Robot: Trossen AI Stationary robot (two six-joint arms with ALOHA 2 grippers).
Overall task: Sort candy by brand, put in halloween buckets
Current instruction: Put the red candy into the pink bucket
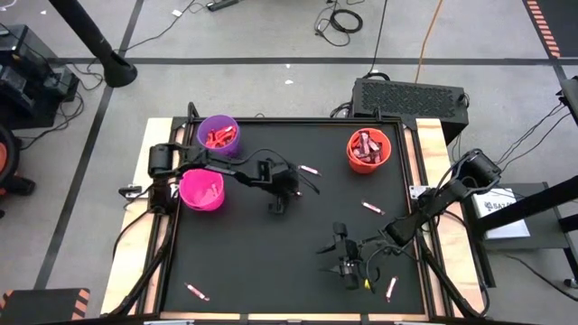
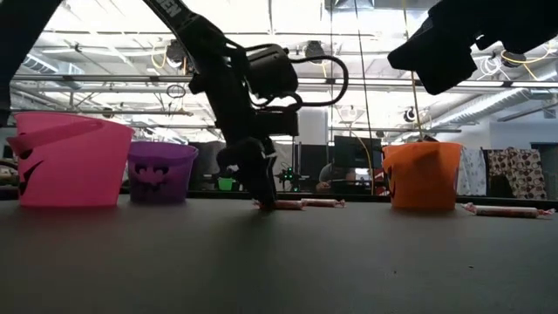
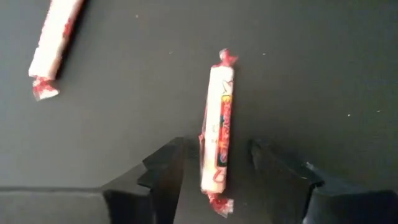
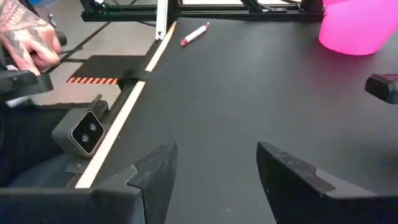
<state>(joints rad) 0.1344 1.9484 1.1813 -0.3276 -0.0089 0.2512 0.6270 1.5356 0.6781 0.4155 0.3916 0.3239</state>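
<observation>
My left gripper (image 1: 285,191) is low over the mat, right of the pink bucket (image 1: 200,190). It is open, with one finger on each side of a pinkish-white candy stick (image 3: 217,137) that lies flat on the mat; I see no touch. A second stick (image 3: 53,43) lies close by. My right gripper (image 1: 348,264) hangs open and empty above the mat's near right part (image 4: 214,168). The purple bucket (image 1: 218,134) and the orange bucket (image 1: 368,150) hold red candy. Loose sticks lie on the mat, one on the right (image 1: 373,208), one at the near left (image 1: 197,291) and one at the near right (image 1: 391,287).
The three buckets stand on the black mat, purple and pink at the left, orange at the far right. A raised frame (image 1: 411,171) edges the mat. A person's hand (image 4: 28,37) shows beyond the table's near edge in the right wrist view.
</observation>
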